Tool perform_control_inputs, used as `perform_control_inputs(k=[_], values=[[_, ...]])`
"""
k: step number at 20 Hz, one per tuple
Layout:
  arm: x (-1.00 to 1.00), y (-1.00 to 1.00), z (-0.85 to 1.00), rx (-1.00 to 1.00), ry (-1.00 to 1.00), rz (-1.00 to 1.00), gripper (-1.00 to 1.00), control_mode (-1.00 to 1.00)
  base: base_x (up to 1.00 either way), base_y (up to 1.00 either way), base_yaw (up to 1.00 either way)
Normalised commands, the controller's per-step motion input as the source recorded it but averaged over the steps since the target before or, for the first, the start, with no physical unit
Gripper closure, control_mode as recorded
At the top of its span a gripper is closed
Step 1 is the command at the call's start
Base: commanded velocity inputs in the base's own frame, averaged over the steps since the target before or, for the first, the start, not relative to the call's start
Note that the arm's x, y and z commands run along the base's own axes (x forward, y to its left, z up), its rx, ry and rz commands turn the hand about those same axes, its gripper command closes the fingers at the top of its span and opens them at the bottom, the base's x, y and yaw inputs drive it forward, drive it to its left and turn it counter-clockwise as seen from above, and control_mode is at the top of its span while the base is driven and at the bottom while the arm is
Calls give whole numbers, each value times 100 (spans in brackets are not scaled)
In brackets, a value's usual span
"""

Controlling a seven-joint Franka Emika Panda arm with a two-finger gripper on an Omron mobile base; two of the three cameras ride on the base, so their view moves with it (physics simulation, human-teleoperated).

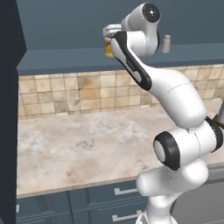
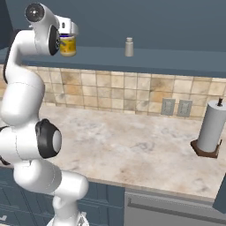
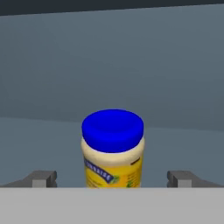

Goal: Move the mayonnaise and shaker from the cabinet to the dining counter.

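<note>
1. White two-finger gripper (image 3: 112,178) is raised to the floor of the dark blue-grey wall cabinet (image 2: 167,26); jaws spread wide, gripping nothing.
2. Squat mayonnaise jar, yellowish contents with a bright blue rounded lid (image 3: 113,148), stands upright on the cabinet floor, centred between the two dark finger tips (image 3: 43,178), apart from both.
3. Tiny pale grey-beige shaker (image 2: 129,47) stands upright on the same cabinet floor, well apart from the jar.
4. Below: beige marble-look counter (image 2: 132,150) backed by tan tiles (image 2: 114,90); white paper-towel roll on a dark stand (image 2: 211,130) at its right end.
</note>
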Motion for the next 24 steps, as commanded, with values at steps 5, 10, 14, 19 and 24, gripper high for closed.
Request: perform_control_inputs(k=[5,10,14,19,24], values=[[38,8,-17,-1,0,0,-100,-100,0,0,0],[32,7,-8,-1,0,0,-100,-100,0,0,0],[36,1,-3,0,0,0,-100,-100,0,0,0],[34,1,-12,0,0,0,-100,-100,0,0,0],[30,6,-8,0,0,0,-100,-100,0,0,0]])
